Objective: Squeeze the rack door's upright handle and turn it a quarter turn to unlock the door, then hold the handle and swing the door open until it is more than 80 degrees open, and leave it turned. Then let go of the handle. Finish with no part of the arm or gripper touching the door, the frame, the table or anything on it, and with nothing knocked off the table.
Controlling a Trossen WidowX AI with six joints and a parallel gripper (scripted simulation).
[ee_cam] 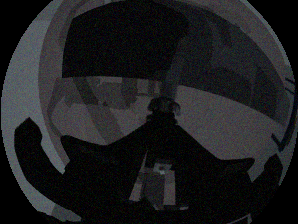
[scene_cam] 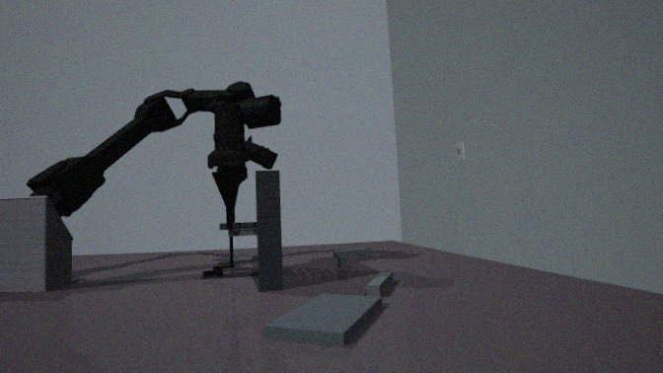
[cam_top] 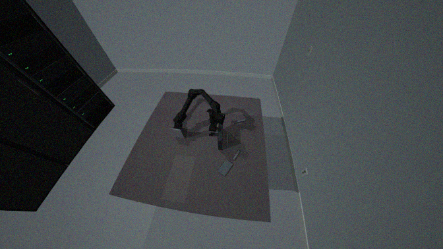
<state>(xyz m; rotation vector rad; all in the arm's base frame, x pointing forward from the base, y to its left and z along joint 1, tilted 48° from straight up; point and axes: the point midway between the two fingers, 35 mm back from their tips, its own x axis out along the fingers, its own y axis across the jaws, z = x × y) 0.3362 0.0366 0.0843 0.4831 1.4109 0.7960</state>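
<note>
The small rack door (scene_cam: 268, 222) (cam_top: 220, 142) stands upright on the table as a tall grey slab, seen edge-on in the exterior view. Its thin upright handle (scene_cam: 231, 249) stands just left of the slab on a short bracket (scene_cam: 240, 228). My gripper (scene_cam: 230, 219) (cam_top: 213, 132) (ee_cam: 162, 127) points straight down over the handle's upper end, fingers drawn in on it. In the wrist view the dark fingers meet in the middle and hide the grip itself.
A flat grey slab (scene_cam: 326, 318) (cam_top: 225, 168) lies in front of the door, with a small block (scene_cam: 379, 283) (cam_top: 236, 155) beside it and another (scene_cam: 345, 257) behind. The arm's base box (scene_cam: 25, 242) stands at the left. A dark server rack (cam_top: 39, 99) fills the room's left side.
</note>
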